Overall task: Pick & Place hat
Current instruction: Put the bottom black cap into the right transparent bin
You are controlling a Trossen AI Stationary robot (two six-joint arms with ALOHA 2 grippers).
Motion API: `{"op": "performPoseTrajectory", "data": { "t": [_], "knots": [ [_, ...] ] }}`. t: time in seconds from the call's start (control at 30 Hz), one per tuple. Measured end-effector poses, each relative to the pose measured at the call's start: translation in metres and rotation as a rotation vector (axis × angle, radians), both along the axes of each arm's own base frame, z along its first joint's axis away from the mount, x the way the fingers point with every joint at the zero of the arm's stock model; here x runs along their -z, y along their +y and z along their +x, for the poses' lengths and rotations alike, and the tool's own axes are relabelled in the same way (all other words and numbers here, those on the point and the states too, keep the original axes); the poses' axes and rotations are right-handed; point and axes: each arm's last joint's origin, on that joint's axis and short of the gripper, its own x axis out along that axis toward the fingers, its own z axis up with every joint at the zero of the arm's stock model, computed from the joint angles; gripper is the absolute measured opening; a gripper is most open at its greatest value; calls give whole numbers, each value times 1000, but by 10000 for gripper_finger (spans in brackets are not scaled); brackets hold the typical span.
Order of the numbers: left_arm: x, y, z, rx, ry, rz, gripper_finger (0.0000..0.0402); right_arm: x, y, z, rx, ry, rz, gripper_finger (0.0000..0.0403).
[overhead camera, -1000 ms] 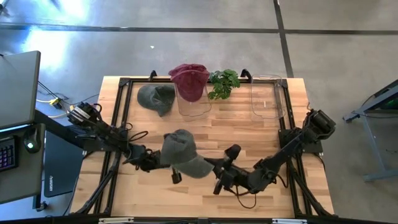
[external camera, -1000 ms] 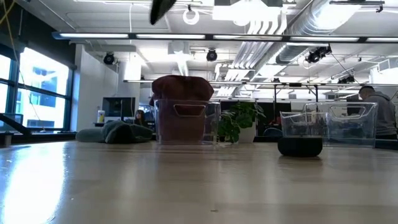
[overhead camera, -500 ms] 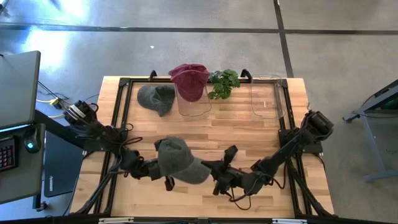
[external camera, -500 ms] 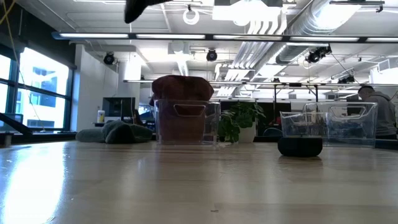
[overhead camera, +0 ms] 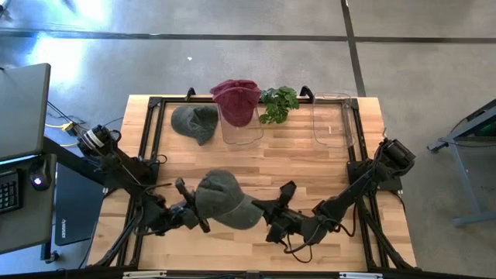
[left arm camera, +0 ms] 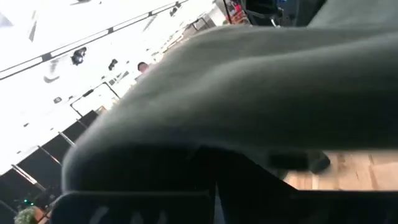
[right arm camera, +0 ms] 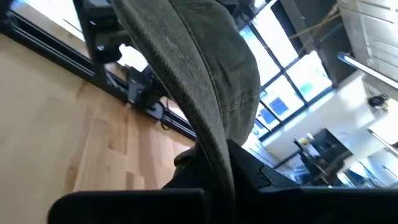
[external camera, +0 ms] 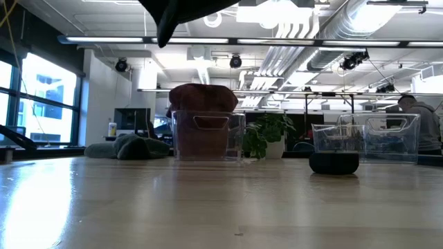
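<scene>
Left gripper [overhead camera: 194,211] drew back; both clamp grey cap [overhead camera: 225,200], right gripper [overhead camera: 262,209] on brim.

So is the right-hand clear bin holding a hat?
No, in the high view the right bin holds no hat; the maroon hat sits in the other bin.

Both arms reach high toward the desk's near middle. The left pincer [overhead camera: 198,216] is clamped shut on the grey cap [overhead camera: 225,200] from the cap's left; the right pincer [overhead camera: 260,208] is clamped on its brim from the right.
</scene>
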Motion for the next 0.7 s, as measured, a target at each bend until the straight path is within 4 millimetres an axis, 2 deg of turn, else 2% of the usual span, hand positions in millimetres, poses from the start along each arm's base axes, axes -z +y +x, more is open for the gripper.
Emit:
{"op": "performPoseTrajectory", "data": {
  "t": [0.17,0.33,0.53,0.7],
  "knots": [
    [-3,15,14,-36,1,39,0,0,3,0,-93,0,12,7],
    [-17,35,23,-82,-52,84,0,5,2,1,-130,43,33,12],
    [-22,35,21,-23,-101,135,0,9,0,0,-78,78,32,8],
    [-10,32,27,12,-65,90,0,15,-2,0,-57,103,50,16]
  ]
}}
